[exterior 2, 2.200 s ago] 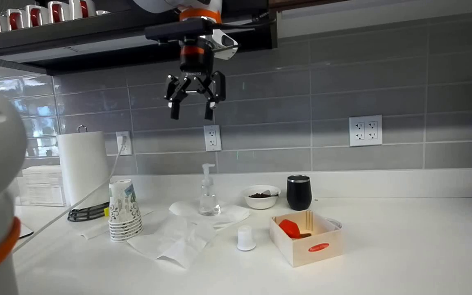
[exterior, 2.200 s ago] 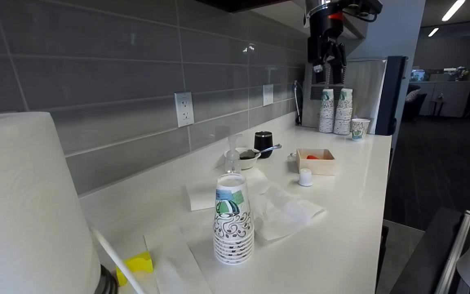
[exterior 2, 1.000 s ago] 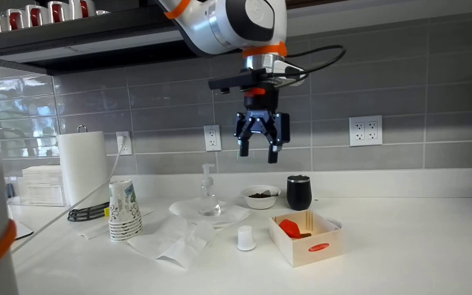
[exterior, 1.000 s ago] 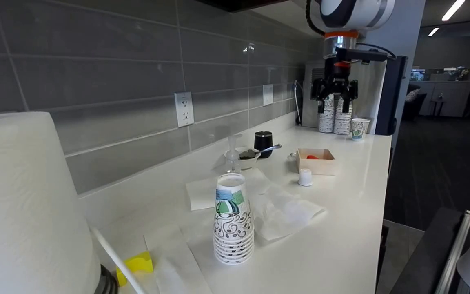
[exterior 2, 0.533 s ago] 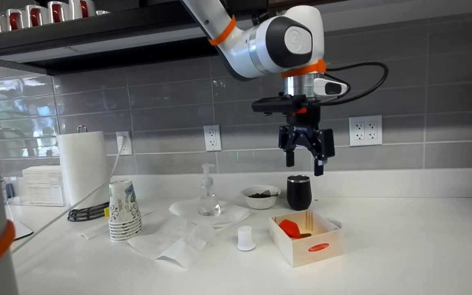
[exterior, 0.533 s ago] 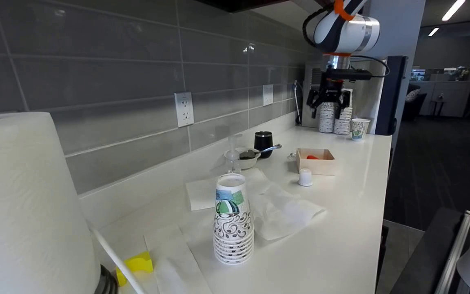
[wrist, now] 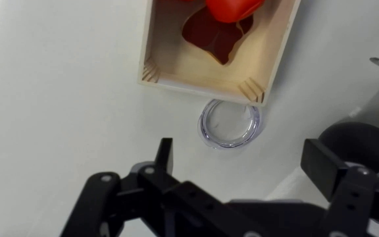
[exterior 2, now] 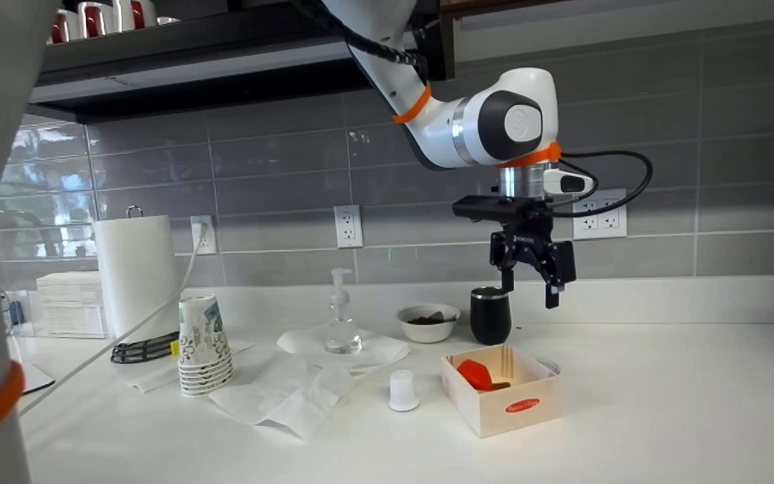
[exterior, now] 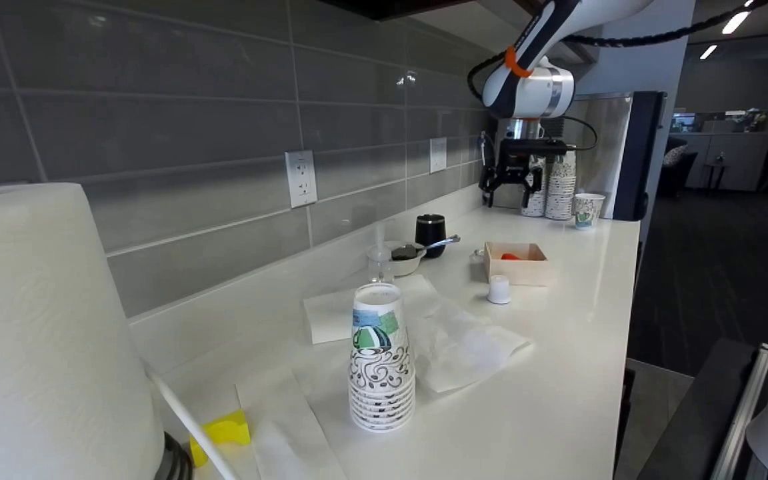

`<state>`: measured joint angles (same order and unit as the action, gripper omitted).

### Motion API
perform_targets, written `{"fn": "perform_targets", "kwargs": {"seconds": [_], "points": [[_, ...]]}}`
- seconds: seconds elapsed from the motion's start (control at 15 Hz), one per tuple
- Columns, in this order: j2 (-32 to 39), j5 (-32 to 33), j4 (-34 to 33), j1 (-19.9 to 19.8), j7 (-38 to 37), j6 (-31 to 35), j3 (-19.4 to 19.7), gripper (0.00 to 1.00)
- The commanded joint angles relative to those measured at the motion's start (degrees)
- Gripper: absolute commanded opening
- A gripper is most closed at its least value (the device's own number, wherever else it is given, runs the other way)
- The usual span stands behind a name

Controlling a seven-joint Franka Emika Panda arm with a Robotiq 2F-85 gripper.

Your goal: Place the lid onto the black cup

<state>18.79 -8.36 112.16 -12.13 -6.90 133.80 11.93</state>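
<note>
Both exterior views: black cup (exterior 2: 490, 323) rim-up, long axis vertical.

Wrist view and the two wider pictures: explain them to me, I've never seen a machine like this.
The machine is a robot arm ending in a two-fingered gripper. Two pictures come from cameras standing away from it; the third comes from a camera on its wrist, looking down past the gripper. On the white counter are a black cup, a white bowl, upside-down paper cups, crumpled paper and a pale box with a red thing inside. A clear lid, plainest in the wrist view, lies beside the box. Nothing is held: the jaws stand open above the counter, with nothing gripped between them.
</note>
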Motion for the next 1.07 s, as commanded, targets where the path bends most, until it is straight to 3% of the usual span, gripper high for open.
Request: {"fn": "perform_targets", "kwargs": {"seconds": [0.0, 0.47, 1.0], "points": [[9.14, -3.64, -9.47, -2.70, 2.35, -1.73, -1.62, 1.00], [20.22, -5.21, -18.08, -6.35, 2.75, -5.84, -3.63, 1.00], [25.80, -8.75, -23.60, -8.88, 3.44, -3.68, -6.10, 1.00]]}}
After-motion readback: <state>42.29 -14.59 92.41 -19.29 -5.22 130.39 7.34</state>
